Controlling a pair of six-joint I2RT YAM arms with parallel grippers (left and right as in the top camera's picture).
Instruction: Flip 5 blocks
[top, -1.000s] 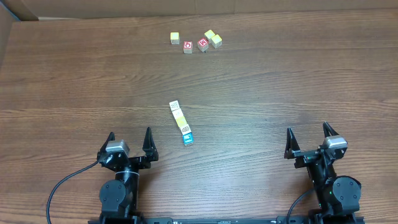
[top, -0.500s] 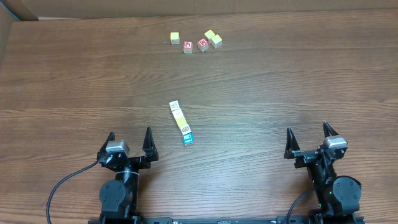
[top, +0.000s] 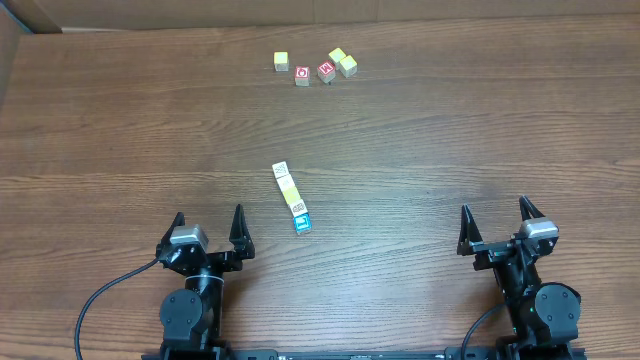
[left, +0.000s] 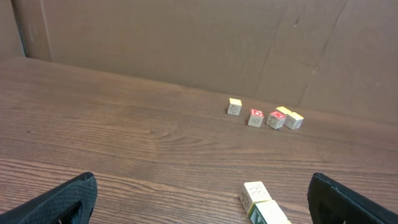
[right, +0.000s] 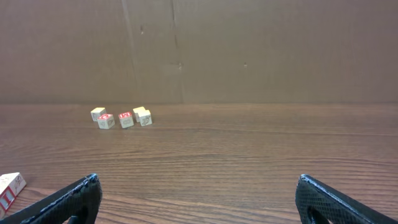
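Table: brown wood-grain table, with both arms parked at its near edge.
Left pincer: left gripper stood wide open and empty, touching no cube. Its wrist view showed the black fingers in the two bottom corners.
Right pincer: right gripper was likewise spread wide, held nothing and sat well apart from all cubes. Its black fingers showed in the lower corners of its wrist view.
Task cubes: row of small wooden alphabet cubes lay mid-table, end to end in a slanted line, nearer the left gripper than the right. Tops ran from cream-white at the far end through pale yellow to blue-green at the near end. The exact count was hard to tell.
Far group: cluster of five small cubes sat near the back edge, well apart from the row. It had two red-faced cubes in the middle and pale ones outside.
Overhead only: it showed the whole row and both arms together.
Left wrist only: cream-white end cube was seen close, with a yellowish neighbour touching it and cut off by the bottom edge.
Right wrist only: pale cube with reddish print was cut off by the left edge; could not tell which cube of the row it was.
Backdrop: brown cardboard wall filled the upper part of both wrist views; overhead caught only a strip.
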